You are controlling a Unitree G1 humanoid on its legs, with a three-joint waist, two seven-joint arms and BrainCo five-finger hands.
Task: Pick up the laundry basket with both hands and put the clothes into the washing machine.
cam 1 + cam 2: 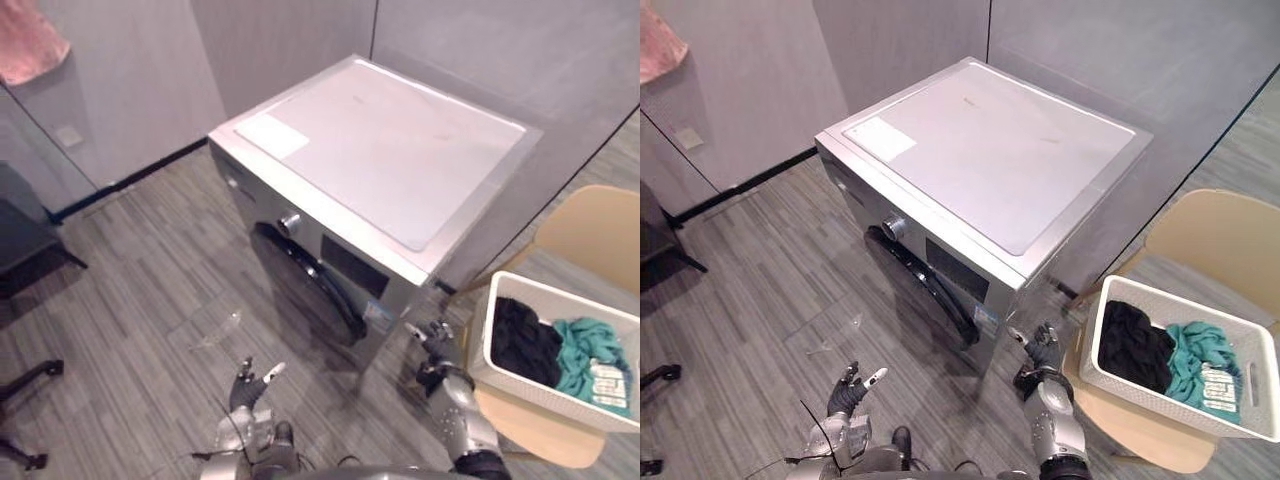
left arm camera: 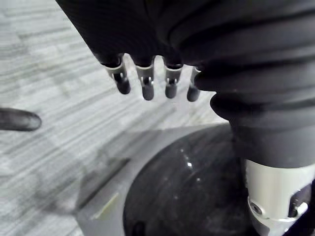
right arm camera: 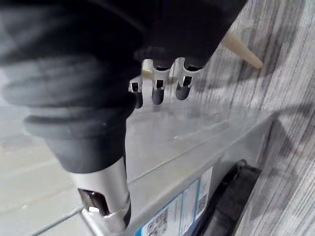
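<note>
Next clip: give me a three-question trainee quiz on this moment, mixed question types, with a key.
1. Short answer: what does the laundry basket rest on?
2. Multiple choice: the clothes in it are A) red and yellow, B) black and teal, C) all white.
3. True or false: the left hand and the right hand are both open and hold nothing.

Key
1. A beige chair on the robot's right.
2. B
3. True
</note>
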